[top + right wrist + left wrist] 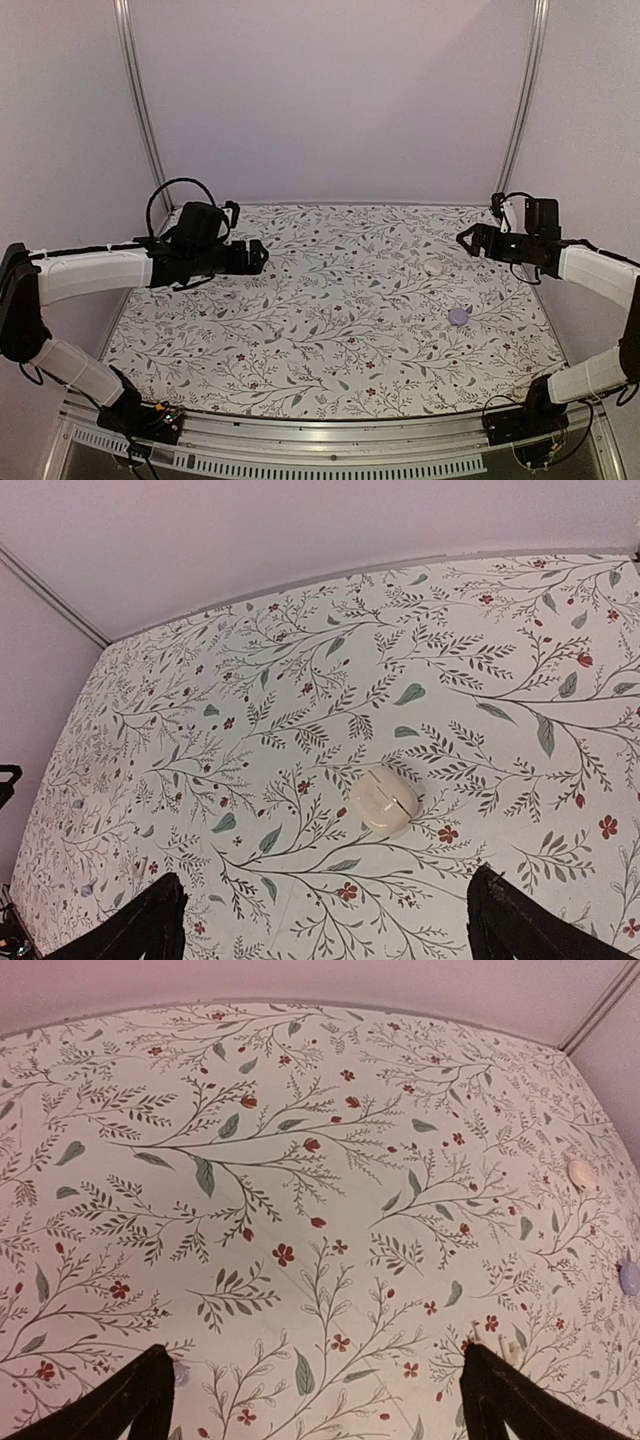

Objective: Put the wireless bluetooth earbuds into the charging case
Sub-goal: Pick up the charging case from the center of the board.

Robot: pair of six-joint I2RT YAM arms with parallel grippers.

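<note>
Left gripper [315,1355] hangs with its fingers spread wide. The right gripper [325,875] is spread too, near the white case [386,800] by the table's right edge. The earbuds [510,1350], tiny pale specks, lie to the right of the left gripper toward the table's middle. Being so small and smooth, one could be flicked away by a slightly off pinch

Floral table [330,345] carries white case [433,268], purple case [458,316], perhaps an earbud [509,1350].
</note>
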